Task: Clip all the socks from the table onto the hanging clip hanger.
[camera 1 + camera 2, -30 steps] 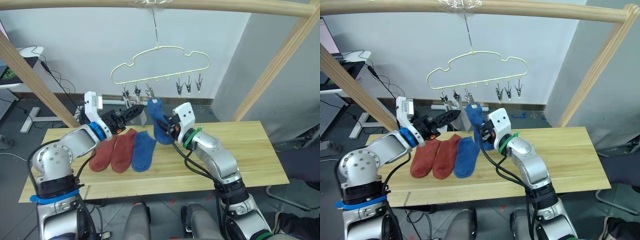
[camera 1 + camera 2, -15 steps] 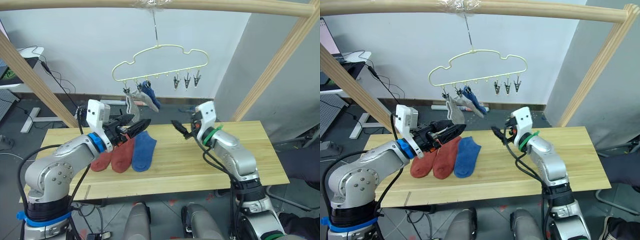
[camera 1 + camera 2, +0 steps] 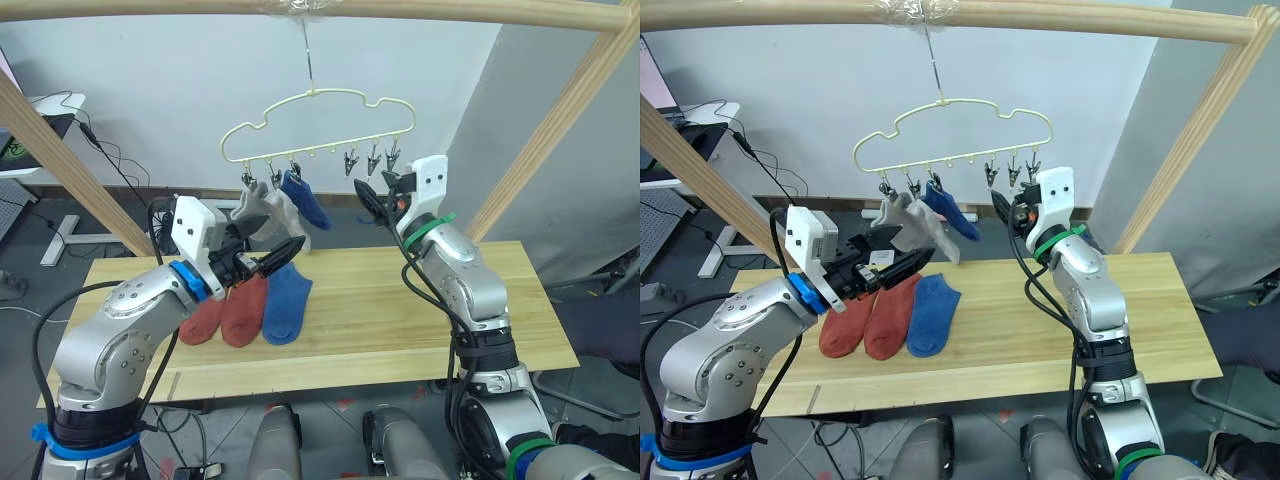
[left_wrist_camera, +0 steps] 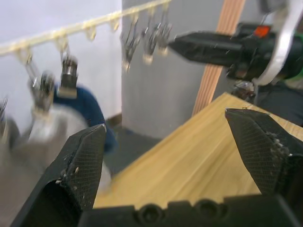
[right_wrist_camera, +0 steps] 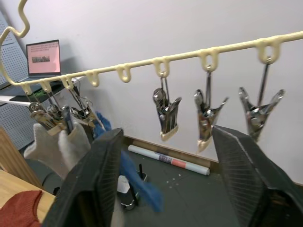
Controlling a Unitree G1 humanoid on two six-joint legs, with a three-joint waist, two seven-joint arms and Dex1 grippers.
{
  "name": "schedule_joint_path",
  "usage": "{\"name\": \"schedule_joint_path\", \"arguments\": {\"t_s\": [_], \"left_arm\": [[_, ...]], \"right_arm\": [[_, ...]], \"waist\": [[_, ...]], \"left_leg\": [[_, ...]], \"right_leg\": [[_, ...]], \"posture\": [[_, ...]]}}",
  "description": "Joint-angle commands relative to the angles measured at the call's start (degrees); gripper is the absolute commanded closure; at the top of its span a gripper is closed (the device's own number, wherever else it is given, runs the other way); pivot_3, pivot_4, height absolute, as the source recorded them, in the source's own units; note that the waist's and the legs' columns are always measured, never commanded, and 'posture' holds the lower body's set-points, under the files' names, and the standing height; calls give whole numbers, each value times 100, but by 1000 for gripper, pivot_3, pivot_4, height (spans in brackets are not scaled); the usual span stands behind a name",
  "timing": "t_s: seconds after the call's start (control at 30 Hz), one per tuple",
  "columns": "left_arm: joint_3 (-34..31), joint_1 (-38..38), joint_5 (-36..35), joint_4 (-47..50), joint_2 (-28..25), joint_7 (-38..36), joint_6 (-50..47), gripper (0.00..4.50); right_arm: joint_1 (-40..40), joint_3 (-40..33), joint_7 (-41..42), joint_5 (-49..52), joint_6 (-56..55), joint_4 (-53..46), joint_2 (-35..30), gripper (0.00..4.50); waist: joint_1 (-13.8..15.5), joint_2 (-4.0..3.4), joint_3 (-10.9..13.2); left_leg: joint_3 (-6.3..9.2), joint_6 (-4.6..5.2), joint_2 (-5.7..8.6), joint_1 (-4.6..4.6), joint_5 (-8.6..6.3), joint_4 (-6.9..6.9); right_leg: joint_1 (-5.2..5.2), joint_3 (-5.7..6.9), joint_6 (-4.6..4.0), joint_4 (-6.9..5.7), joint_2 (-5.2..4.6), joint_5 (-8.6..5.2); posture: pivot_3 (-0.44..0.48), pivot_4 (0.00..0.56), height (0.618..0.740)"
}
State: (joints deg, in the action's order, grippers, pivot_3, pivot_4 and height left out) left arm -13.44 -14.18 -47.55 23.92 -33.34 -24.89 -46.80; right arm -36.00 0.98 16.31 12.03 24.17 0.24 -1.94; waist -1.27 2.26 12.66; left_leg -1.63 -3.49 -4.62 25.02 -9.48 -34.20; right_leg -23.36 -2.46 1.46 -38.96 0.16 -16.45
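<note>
Left eye view: two rust-red socks (image 3: 223,310) and one blue sock (image 3: 285,303) lie limp on the worktop (image 3: 400,320); soft and light, best pinched at the cuff. Left gripper (image 3: 281,253) hovers spread and empty above them. Beyond, right gripper (image 3: 372,200), also parted, nears the clip hanger (image 3: 320,125), three socks clipped.

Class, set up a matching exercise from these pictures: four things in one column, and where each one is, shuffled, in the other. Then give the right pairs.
Things:
1. two rust-red knit socks
2. light grey knit socks
3. right gripper
4. left gripper

Places:
A. clipped on the pale-yellow wire clip hanger
B. raised near the hanger's three free metal clips
C. lying flat on the light wooden table
D. open, over the table beneath the hung socks

Pairs: 1-C, 2-A, 3-B, 4-D
</note>
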Motion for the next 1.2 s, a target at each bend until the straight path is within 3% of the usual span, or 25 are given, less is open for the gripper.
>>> {"name": "schedule_joint_path", "arguments": {"t_s": [0.03, 0.17, 0.4, 0.63, 1.03, 1.2], "left_arm": [[-107, 6, 52, 343, -108, 357, -212, 0], [-327, 134, -248, 607, 103, 664, -318, 0], [-453, 528, 134, 528, 219, -762, 1369, 0], [-395, 504, 472, 19, 254, -1173, 2079, 0], [-566, -95, 152, -591, -84, -1399, 1793, 0], [-453, 83, 18, -31, 42, -1121, 1560, 0]], "right_arm": [[-45, 48, -9, -13, -158, -164, 8, 1456], [-86, 118, -70, -77, -175, -110, 30, 1456], [-448, 110, -348, -258, -376, 485, 219, 1456], [-838, -6, -544, -320, -635, 1186, 271, 1456], [-1149, -81, -497, -303, -955, 1724, 248, 1456], [-1249, -94, -520, -293, -1026, 1856, 297, 1456]], "waist": [[10, 0, 0], [46, 0, 0], [107, 0, 0], [145, 0, 0], [169, -1, 0], [162, -1, 0]], "left_leg": [[0, 0, 1, 0, 0, 0], [-1, 0, 2, 0, 0, 0], [-1, -1, 0, -3, 1, 3], [-6, 0, 2, -2, 1, 2], [-3, 1, -1, -2, 1, 2], [-4, 1, -1, -1, 0, 4]], "right_leg": [[0, 0, 0, 0, 0, 0], [1, -1, -1, 0, -2, 1], [-1, 2, -5, -2, 0, 1], [-1, -1, -5, 1, -2, 1], [-1, 2, -5, -1, 2, 1], [-1, 1, -5, -1, 1, 1]], "posture": [[108, 204, 740], [109, 203, 740], [117, 199, 740], [128, 198, 740], [131, 207, 740], [131, 207, 740]]}}
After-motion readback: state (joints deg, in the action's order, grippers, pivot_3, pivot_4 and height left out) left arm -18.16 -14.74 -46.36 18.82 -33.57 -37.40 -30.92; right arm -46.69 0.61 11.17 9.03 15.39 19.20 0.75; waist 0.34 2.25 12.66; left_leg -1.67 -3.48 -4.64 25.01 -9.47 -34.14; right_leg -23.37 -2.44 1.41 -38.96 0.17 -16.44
